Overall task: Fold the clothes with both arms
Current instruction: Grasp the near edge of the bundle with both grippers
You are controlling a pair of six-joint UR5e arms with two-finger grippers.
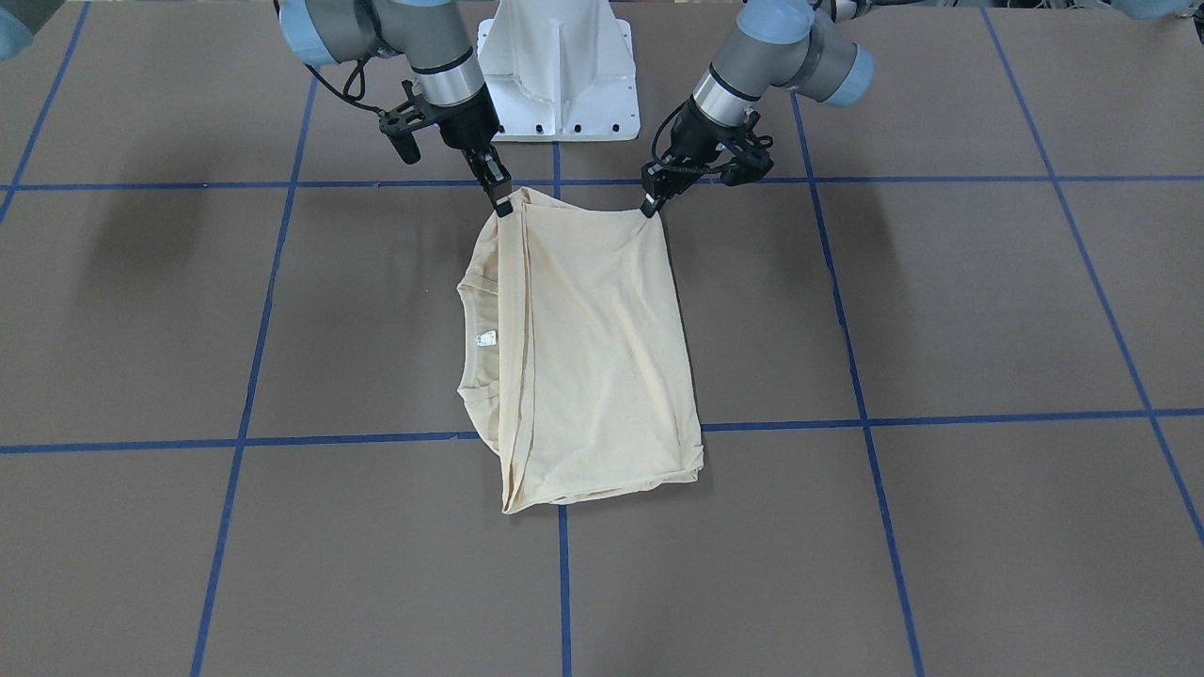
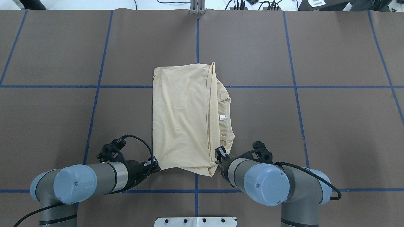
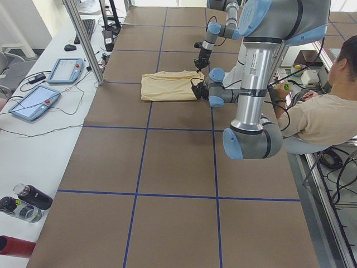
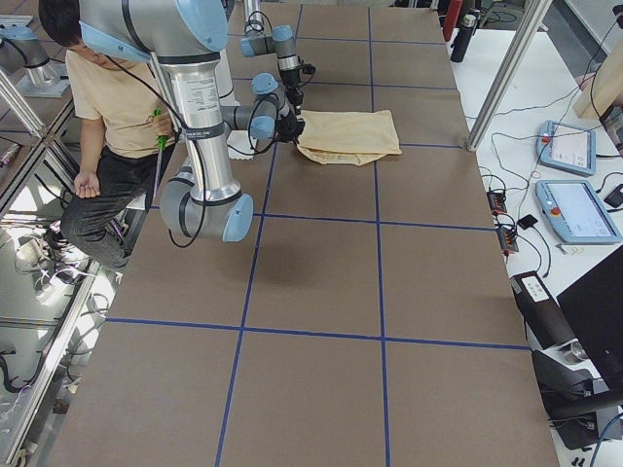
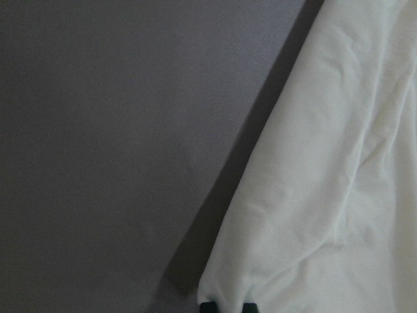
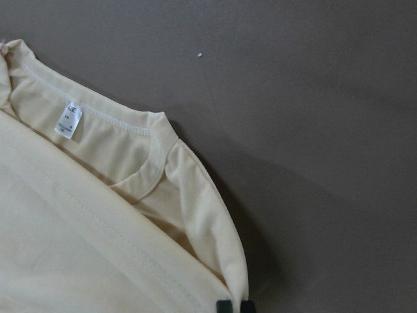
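The pale cream-yellow shirt (image 1: pixel 593 357) lies folded into a rectangle on the brown table, with its ribbed collar (image 2: pixel 228 121) and white neck tag (image 2: pixel 223 117) showing on the robot's right side. The navy print is hidden. My left gripper (image 2: pixel 156 167) is shut on the shirt's near left corner, which is also seen in the front view (image 1: pixel 649 209). My right gripper (image 2: pixel 217 157) is shut on the near right corner by the collar (image 1: pixel 501 202). In the wrist views, fabric (image 5: pixel 326 195) (image 6: pixel 78 248) bunches at the fingertips.
The white pedestal base (image 1: pixel 555 75) stands right behind the grippers. A seated operator (image 3: pixel 323 111) is beside the robot. Blue tape lines (image 1: pixel 564 564) grid the table. Control tablets (image 3: pixel 33 103) and bottles (image 3: pixel 28 195) lie on a side bench.
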